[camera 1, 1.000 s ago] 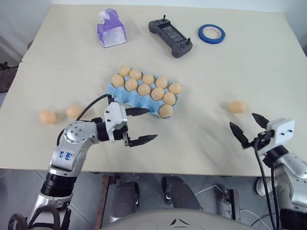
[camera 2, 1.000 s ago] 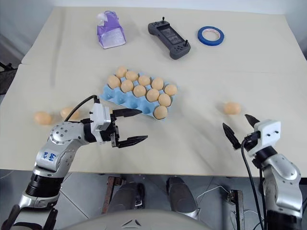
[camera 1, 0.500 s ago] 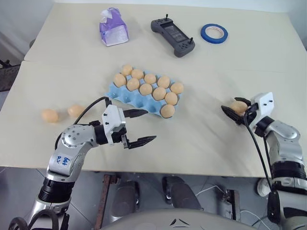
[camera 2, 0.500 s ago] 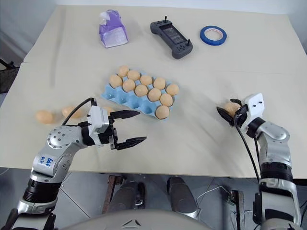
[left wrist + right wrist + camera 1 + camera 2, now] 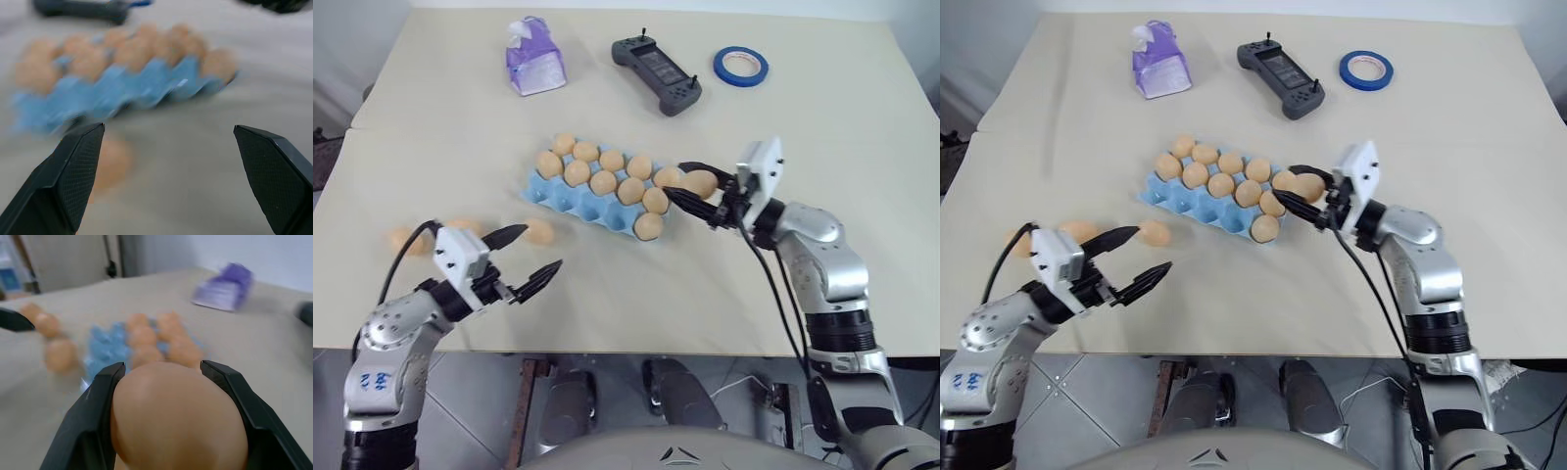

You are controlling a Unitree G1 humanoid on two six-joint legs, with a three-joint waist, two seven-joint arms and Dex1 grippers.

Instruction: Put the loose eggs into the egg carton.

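Right gripper (image 5: pixel 702 193) is clamped on one egg (image 5: pixel 701 183), held in the air just beside the right end of the egg carton (image 5: pixel 570 194); in the right wrist view the egg (image 5: pixel 178 421) sits tight between the two black fingers. Left gripper (image 5: pixel 530 251) hangs over the near left part of the desk (image 5: pixel 862 137) with its jaws spread wide and nothing between them.

Eleven eggs sit in the light blue carton, filling its far and middle rows and one cup at the right end of the near row; the near row's other four cups (image 5: pixel 585 203) are bare. Three loose eggs lie on the desk to the left of the carton: one (image 5: pixel 538 231) just beside the carton's near left corner, close to the left gripper's upper finger, and two more (image 5: pixel 462 226) further left, partly hidden behind the left gripper's body and cable, the outermost (image 5: pixel 403 236) near the desk's left side.

At the far side of the desk lie one purple tissue pack (image 5: pixel 534 67), one dark handheld controller (image 5: pixel 656 74) and one roll of blue tape (image 5: pixel 740 66), well apart from the carton.
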